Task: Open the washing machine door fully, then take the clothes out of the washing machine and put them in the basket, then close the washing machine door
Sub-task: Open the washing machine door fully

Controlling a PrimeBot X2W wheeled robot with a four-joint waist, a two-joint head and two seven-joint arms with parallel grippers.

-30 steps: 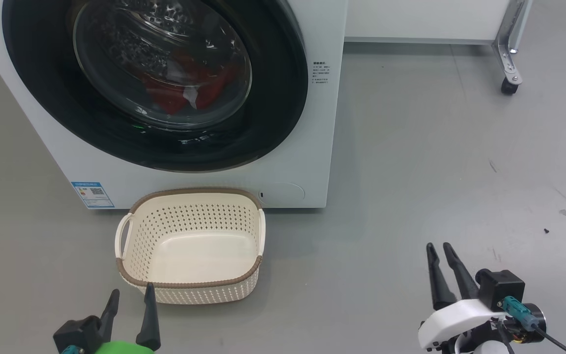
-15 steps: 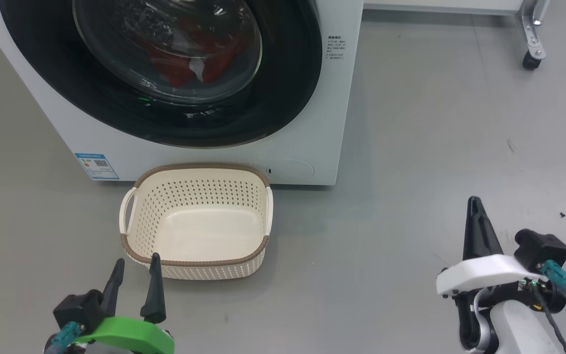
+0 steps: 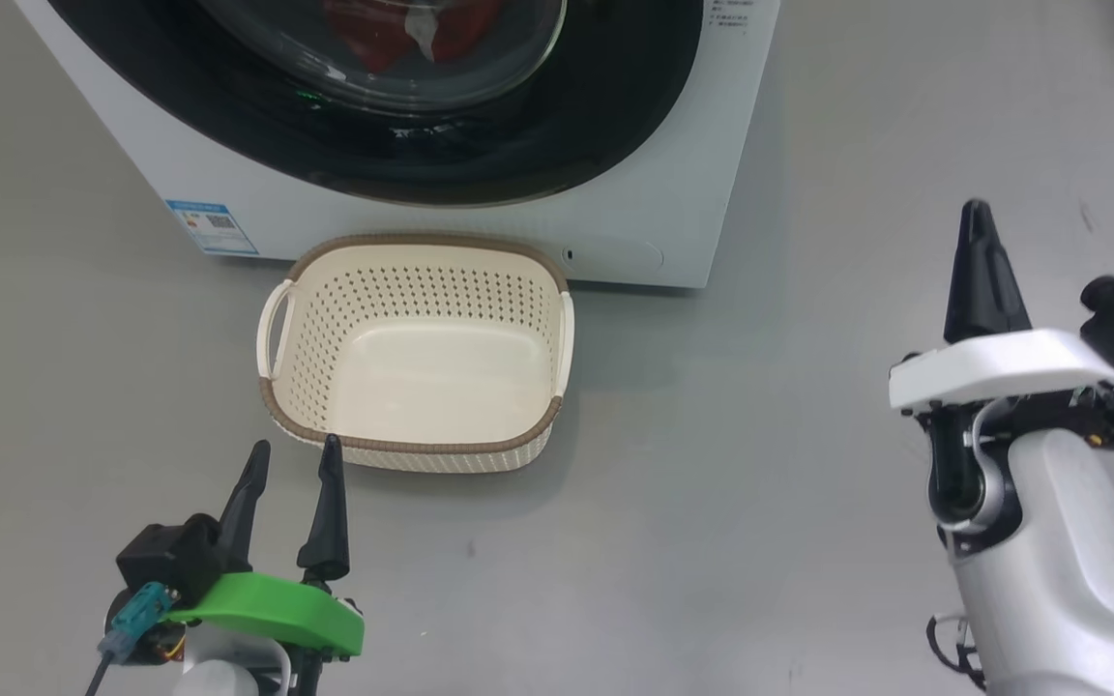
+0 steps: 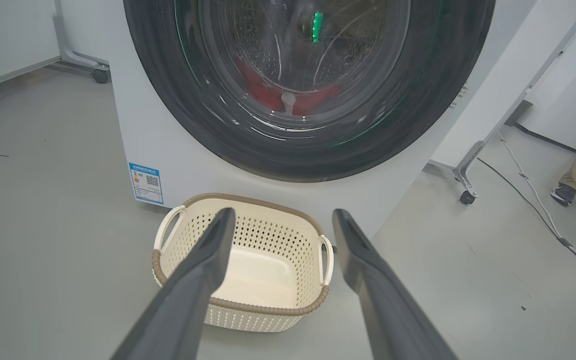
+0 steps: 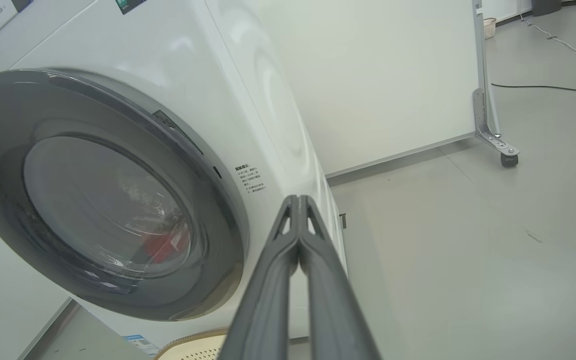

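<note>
Grey floor [image 3: 760, 503], smooth, a few scuffs. Top of head view: white washer [image 3: 673, 222], its black-rimmed door [image 3: 567, 145] closed flat on the front. Red clothes [image 3: 373, 29] behind the glass, inside the drum, top centre. Cream basket [image 3: 412, 447] mid-frame on the floor, just before the washer, bare bottom showing. Lower left: left gripper [image 3: 295, 445], fingers spread, released, tips near the basket's near rim. Right side: right gripper [image 3: 976, 211], fingers clenched together on air, well apart from the door.

The washing machine door [image 3: 567, 145], seemingly latched, bars the way in; the basket [image 3: 422, 447] stands just before it, with the floor [image 3: 760, 435] free to the right.
</note>
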